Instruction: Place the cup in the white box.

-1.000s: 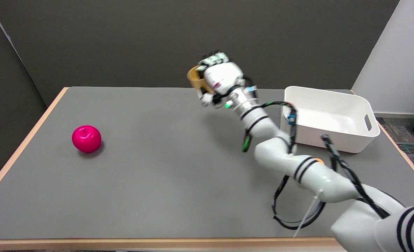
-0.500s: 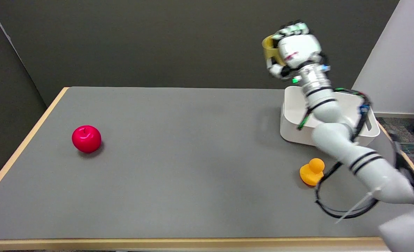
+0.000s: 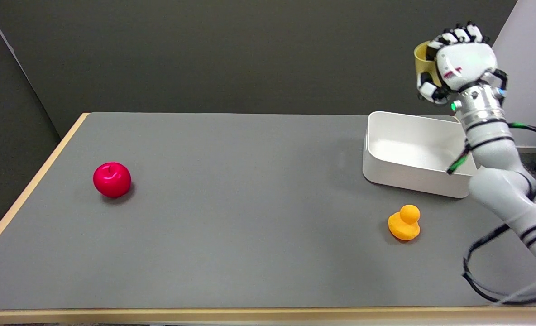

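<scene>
While I am holding the right hand [image 3: 460,63] high above the white box [image 3: 413,174] at the counter's far right corner, its fingers are wrapping the yellow cup [image 3: 424,59].

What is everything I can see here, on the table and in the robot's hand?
cup: one, yellow, held in the air above the white box's far side
white box: one, white, on the table's right side, nothing visible inside
apple: one, red, on the table's left side
duck: one, orange, on the table in front of the box
table: one, grey top with a light wooden edge
right hand: one, black and white, gripping the cup
right arm: one, white, reaching in from the lower right
</scene>
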{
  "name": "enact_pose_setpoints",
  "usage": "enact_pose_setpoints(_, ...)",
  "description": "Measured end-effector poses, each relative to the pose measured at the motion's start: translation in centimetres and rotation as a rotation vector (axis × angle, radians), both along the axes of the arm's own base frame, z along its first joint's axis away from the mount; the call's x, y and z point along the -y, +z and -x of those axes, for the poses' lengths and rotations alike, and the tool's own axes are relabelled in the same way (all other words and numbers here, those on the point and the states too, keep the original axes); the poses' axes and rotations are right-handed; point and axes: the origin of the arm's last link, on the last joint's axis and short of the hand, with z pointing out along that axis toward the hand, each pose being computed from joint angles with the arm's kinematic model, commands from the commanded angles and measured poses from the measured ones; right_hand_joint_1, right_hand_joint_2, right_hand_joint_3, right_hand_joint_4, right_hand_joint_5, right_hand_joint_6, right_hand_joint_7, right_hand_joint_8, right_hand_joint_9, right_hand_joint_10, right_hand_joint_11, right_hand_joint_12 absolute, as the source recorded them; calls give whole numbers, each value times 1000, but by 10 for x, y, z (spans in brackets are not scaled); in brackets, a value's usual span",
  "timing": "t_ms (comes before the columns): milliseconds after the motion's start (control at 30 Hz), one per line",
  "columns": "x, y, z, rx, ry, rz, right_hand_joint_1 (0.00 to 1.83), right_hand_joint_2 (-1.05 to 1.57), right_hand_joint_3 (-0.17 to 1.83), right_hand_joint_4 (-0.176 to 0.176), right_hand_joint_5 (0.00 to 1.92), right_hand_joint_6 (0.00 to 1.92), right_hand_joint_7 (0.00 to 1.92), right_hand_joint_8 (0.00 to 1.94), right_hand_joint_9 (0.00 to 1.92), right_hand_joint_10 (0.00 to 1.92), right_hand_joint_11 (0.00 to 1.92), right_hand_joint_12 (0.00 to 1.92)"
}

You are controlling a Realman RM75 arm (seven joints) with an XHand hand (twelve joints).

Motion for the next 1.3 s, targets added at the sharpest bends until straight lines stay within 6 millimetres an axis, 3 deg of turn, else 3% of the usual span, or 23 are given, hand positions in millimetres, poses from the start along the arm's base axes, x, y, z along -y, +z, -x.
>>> enact_pose_setpoints(333, -36, 12, 34, 12, -75, 53, 902, 1021, 615, 60, 664, 1620, 363, 585, 192, 726, 50, 987)
enact_pose_setpoints(433, -42, 13, 49, 24, -104, 65, 913, 1038, 509, 93, 697, 1532, 387, 516, 188, 719, -1, 1113)
enact_pose_setpoints(500, -45, 14, 60, 35, -126, 71, 912, 1036, 522, 89, 693, 1543, 376, 518, 187, 717, 4, 1097)
enact_pose_setpoints(567, -47, 13, 71, 49, -147, 74, 900, 1018, 613, 62, 663, 1623, 332, 569, 183, 719, 43, 980)
enact_pose_setpoints(633, -47, 12, 81, 63, -166, 76, 898, 1022, 615, 60, 660, 1625, 333, 570, 182, 719, 35, 975)
enact_pose_setpoints(1100, -43, 0, 139, 173, -259, 68, 895, 1018, 618, 69, 662, 1626, 312, 560, 166, 707, 29, 962)
enact_pose_setpoints(1200, -41, -4, 145, 189, -261, 65, 879, 1100, 457, 84, 636, 1599, 249, 471, 123, 676, -1, 1017)
enact_pose_setpoints(1267, -39, -5, 148, 199, -261, 63, 692, 756, 910, -33, 396, 1220, 202, 329, 98, 606, -1, 899)
enact_pose_setpoints(1300, -39, -6, 149, 205, -262, 60, 651, 744, 895, -37, 324, 913, 160, 283, 55, 572, -1, 808)
